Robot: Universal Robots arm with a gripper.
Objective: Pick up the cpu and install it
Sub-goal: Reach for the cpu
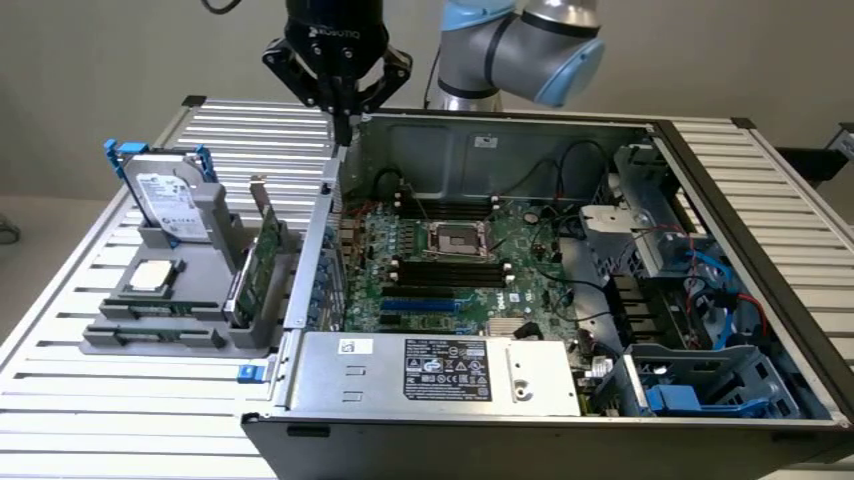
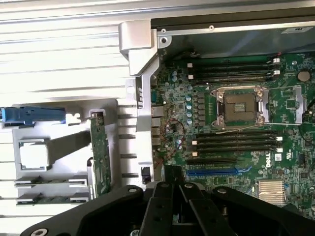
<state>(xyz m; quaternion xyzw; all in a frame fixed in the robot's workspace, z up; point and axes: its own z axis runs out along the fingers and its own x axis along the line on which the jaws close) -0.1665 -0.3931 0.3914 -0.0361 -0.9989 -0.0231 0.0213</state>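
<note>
Lying flat, the small silver-grey square cpu looks light, stiff and fragile, best pinched by its edges; the black claw hangs closed and empty.

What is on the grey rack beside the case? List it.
On the rack: the cpu lying flat, a hard drive standing upright, and green cards standing on edge. The cpu's underside and the cards' lower edges are hidden by the rack.
</note>
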